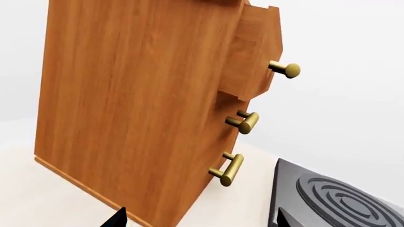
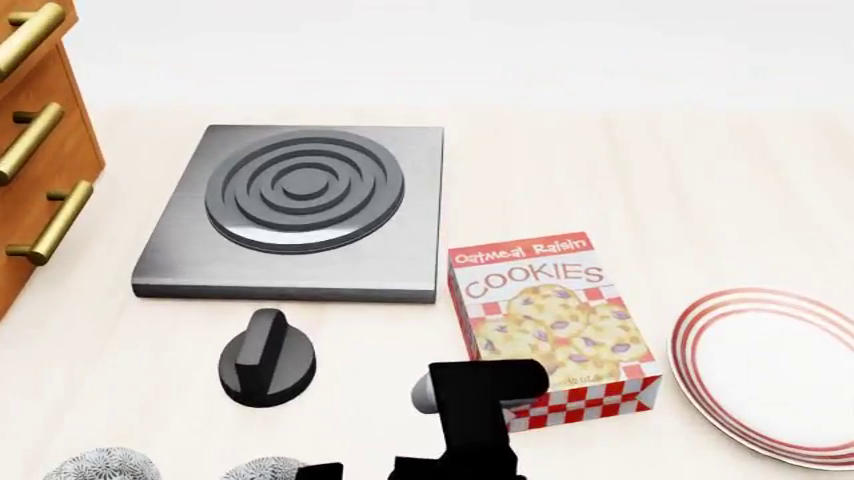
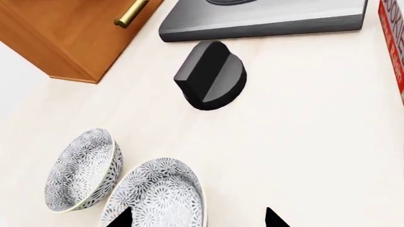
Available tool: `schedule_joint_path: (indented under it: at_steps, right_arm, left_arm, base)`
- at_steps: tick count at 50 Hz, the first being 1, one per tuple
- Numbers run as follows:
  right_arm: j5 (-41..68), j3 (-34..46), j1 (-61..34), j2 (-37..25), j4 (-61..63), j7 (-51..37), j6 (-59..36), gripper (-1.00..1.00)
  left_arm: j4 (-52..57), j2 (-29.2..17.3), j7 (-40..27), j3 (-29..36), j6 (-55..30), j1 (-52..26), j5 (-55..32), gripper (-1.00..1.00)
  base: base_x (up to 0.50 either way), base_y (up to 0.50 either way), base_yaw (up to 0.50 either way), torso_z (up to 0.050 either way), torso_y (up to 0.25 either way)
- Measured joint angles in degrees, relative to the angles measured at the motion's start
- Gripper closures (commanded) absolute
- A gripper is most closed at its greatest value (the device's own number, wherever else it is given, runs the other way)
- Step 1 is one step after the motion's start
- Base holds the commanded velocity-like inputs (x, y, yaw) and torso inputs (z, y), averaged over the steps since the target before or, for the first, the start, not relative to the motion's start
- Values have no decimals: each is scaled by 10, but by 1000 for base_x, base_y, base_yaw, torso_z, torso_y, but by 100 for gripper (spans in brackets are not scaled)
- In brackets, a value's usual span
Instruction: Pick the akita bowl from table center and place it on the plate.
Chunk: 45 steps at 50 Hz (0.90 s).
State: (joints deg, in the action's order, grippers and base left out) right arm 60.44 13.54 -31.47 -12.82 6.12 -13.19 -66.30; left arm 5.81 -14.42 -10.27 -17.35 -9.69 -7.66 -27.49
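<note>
The main risk is judged to be a grasp of the wrong bowl: 2 speckled bowls lie just beside each other, and nothing seen tells them apart in pattern. The akita bowl [image 3: 154, 196] is taken to be the one nearer the table's middle, directly below the right gripper [image 3: 197, 218]; the second bowl [image 3: 83, 169] is so near that it could be nudged or pinched by a finger during descent. A thin rim hold could also let the bowl tip. The cookie box [image 2: 554, 325] stands between the bowls and the plate [image 2: 774, 375], so a low carry could clip it.

The right gripper is held above the akita bowl, pointing down, with its 2 fingertips apart and nothing between them. Of the left gripper [image 1: 120, 218], both dark tips are seen, facing the wooden cabinet [image 1: 132, 104]; they are apart.
</note>
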Motion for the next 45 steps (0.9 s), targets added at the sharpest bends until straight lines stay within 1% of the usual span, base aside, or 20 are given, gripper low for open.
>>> schedule_joint_path:
  at_steps: [45]
  right_arm:
    - [-26, 60, -38, -1, -84, 49, 19, -100]
  left_arm:
    - [1, -8, -7, 3, 3, 4, -14, -100]
  base:
    - [0, 0, 0, 0, 0]
